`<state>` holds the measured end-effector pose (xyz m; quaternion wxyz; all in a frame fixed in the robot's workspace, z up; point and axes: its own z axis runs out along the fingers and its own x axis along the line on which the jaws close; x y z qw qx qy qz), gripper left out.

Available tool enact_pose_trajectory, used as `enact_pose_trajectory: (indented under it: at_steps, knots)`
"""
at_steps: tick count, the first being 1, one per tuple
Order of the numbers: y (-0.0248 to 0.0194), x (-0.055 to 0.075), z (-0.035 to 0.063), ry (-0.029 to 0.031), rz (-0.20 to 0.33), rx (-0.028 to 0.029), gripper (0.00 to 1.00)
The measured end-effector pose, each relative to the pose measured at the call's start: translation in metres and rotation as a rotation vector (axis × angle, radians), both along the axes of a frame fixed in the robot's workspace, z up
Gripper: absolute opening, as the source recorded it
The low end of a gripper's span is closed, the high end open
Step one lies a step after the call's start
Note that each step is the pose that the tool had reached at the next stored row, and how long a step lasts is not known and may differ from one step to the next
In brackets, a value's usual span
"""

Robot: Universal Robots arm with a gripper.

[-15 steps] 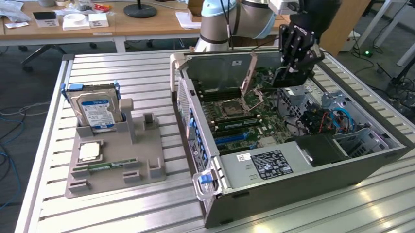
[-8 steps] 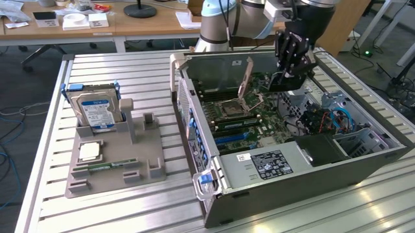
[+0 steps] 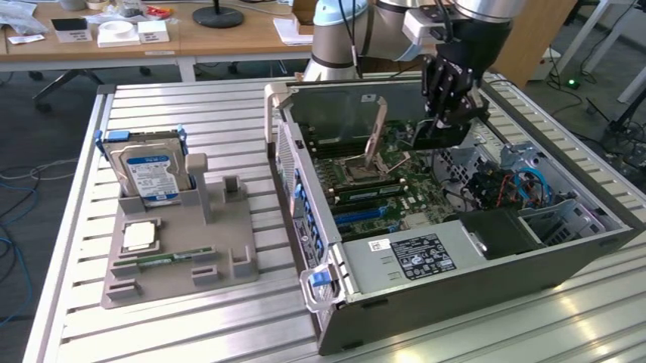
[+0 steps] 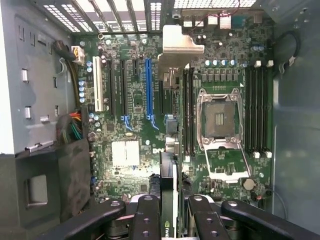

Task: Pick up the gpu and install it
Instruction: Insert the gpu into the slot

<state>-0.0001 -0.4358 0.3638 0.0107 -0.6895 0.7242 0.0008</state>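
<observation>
Gripper (image 4: 172, 215) is clamped on the gpu (image 4: 169, 170), fingers pressing both flat faces. The card hangs edge-on over the motherboard (image 4: 130, 130) inside the open case (image 3: 434, 287), well clear of the desk (image 3: 181, 106). The hold makes sense: connector edge faces the board, silvery bracket (image 4: 181, 42) points at the vented rear wall, and the card runs parallel to the slots. It sits just beside the long blue slot (image 4: 148, 90), between that and the CPU socket (image 4: 220, 117), so it's not lined up. Looks unseated, since the exterior view shows it above the board. Hard drive (image 3: 151, 170) stands in the gray fixture (image 3: 232, 249), untouched.
</observation>
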Motion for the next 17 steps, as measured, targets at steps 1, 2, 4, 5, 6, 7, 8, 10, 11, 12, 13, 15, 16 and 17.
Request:
enact_pose_trajectory:
  at_steps: [1, 2, 4, 5, 6, 7, 8, 10, 11, 12, 13, 15, 16, 17]
  knots:
    - [-0.0010, -0.001, -0.0006, -0.0001, 0.000, 0.0002, 0.26]
    - [-0.0023, -0.002, -0.0009, 0.0000, 0.000, 0.0001, 0.26]
    - [-0.0054, -0.004, -0.0014, 0.0000, 0.000, 0.0001, 0.26]
    - [-0.0069, -0.005, -0.0018, 0.0000, 0.000, 0.0001, 0.26]
    - [-0.0081, -0.006, -0.0022, -0.0001, 0.000, 0.0002, 0.26]
    - [-0.0090, -0.007, -0.0029, 0.0000, 0.000, 0.0001, 0.26]
    - [-0.0094, -0.007, -0.0043, -0.0001, 0.000, 0.0004, 0.26]
    - [-0.0095, -0.009, -0.0078, 0.0000, 0.000, 0.0001, 0.26]
    - [-0.0095, -0.010, -0.0096, -0.0001, 0.000, 0.0002, 0.26]
    - [-0.0095, -0.011, -0.0114, 0.0000, 0.000, 0.0001, 0.26]
    - [-0.0096, -0.012, -0.0132, -0.0001, 0.000, 0.0001, 0.26]
    - [-0.0098, -0.014, -0.0169, -0.0001, 0.000, 0.0001, 0.26]
    - [-0.0103, -0.016, -0.0185, -0.0001, 0.000, 0.0001, 0.26]
    - [-0.0114, -0.017, -0.0198, 0.0000, 0.000, 0.0000, 0.26]
